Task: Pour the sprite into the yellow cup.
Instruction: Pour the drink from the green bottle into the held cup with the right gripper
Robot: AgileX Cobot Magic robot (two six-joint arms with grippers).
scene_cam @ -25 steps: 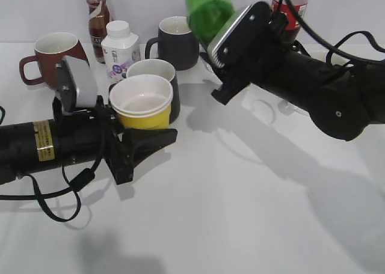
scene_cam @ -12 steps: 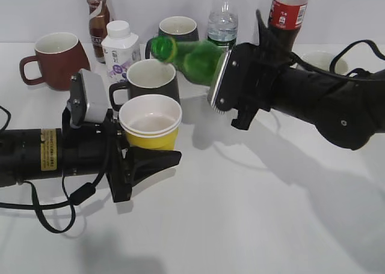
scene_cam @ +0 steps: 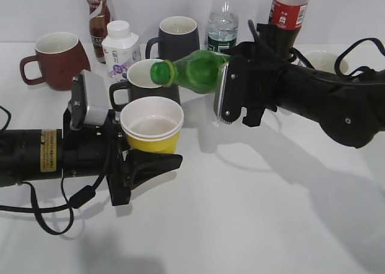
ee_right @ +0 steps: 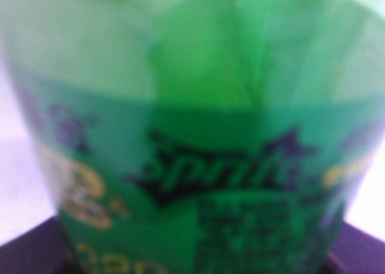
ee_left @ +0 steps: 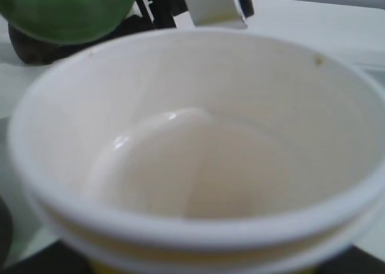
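Note:
My left gripper (scene_cam: 147, 160) is shut on the yellow cup (scene_cam: 152, 130) and holds it upright above the table. Its white inside fills the left wrist view (ee_left: 198, 148) and looks empty. My right gripper (scene_cam: 231, 85) is shut on the sprite (scene_cam: 195, 70), a green bottle tipped on its side with the capped neck pointing left, just above and behind the cup's rim. The sprite's label fills the right wrist view (ee_right: 198, 166); its green body shows blurred at the top left of the left wrist view (ee_left: 66, 9).
Behind the cup stand a dark mug (scene_cam: 147, 82), a second dark mug (scene_cam: 177, 36), a dark red mug (scene_cam: 57, 57), a white milk bottle (scene_cam: 118, 45), a brown drink bottle (scene_cam: 97, 15), a clear water bottle (scene_cam: 222, 24) and a cola bottle (scene_cam: 287, 12). A white cup (scene_cam: 319, 60) sits far right.
The right gripper has swung the sprite down from high up and tipped it level, neck now near the cup's rim. The left gripper with the cup has shifted slightly right.

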